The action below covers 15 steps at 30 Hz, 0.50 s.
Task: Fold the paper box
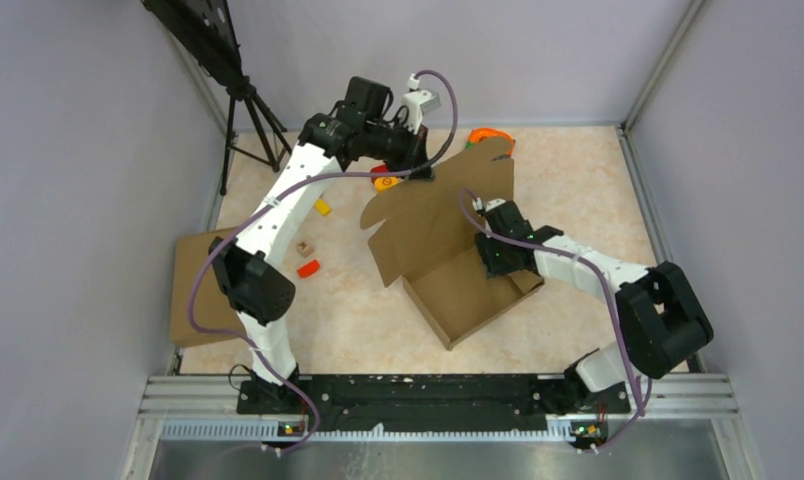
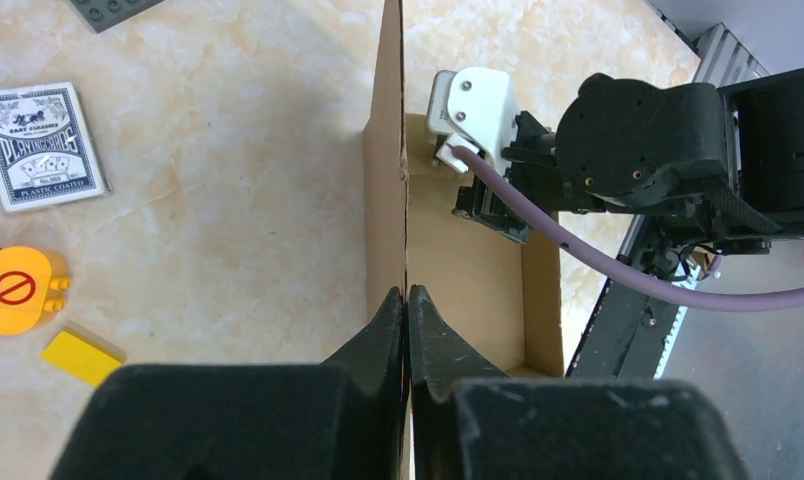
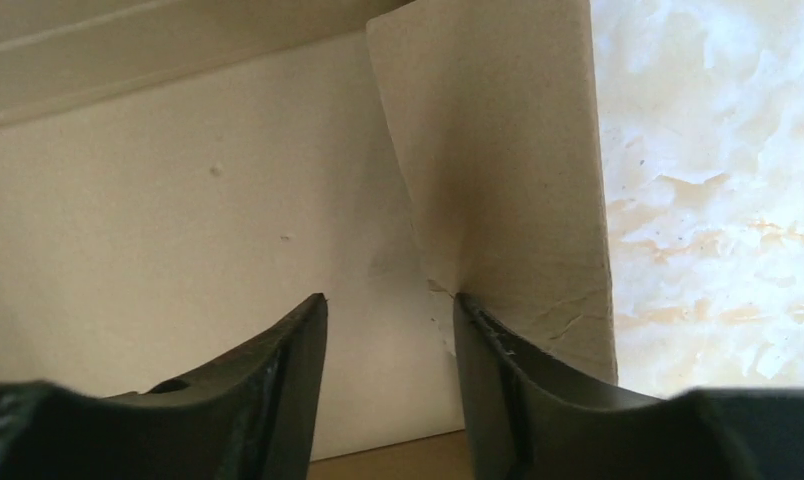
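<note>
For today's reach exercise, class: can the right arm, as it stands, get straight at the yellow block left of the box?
Probably not. The paper box has its lid raised, pinched by the left gripper, between the right gripper and the yellow block; it would need to go around.

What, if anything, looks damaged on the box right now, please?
The paper box has a side flap that is wrinkled and creased near its base, right beside the open right gripper, rather than folded cleanly.
</note>
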Available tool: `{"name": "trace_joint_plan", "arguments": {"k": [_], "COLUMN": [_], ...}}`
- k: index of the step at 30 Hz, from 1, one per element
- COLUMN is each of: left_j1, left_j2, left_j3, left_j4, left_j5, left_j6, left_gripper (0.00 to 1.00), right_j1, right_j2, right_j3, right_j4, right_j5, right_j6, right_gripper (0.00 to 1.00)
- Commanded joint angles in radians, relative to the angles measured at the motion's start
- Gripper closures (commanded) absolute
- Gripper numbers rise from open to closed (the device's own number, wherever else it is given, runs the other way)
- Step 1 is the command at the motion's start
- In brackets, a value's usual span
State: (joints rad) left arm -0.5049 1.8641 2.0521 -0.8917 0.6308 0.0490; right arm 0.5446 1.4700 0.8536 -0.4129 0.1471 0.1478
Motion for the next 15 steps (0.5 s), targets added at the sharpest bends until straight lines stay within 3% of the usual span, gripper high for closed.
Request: {"name": "trace_joint_plan", "arguments": {"k": [1,2,4,15], "left_j1": [0.001,0.001,0.0,0.001], "left_j2": [0.015,0.014,0.014,0.022], "left_j3": [0.003,0.004,0.005,0.029], "left_j4": [0.006,0.004,-0.003,-0.019], "left_j5": [0.018,0.018,0.016,0.04], "left_j6": [0.02,0.023,0.029,0.033], "left_gripper": [0.98,0.98,0.98,0.98], "right_j1": [-0.031,-0.035,-0.037,-0.061], "right_j2": [0.012,0.016,0.02,0.045], "right_j3": [0.032,0.029,0.026,0.034], "right_j4": [0.007,0.008,0.013,-0.002], "right_j5": [-0.014,-0.009,0.036,0.026], "right_j6": [0.031,0.036,0.062,0.126], "right_gripper": [0.41,0.32,0.25,0.26]}}
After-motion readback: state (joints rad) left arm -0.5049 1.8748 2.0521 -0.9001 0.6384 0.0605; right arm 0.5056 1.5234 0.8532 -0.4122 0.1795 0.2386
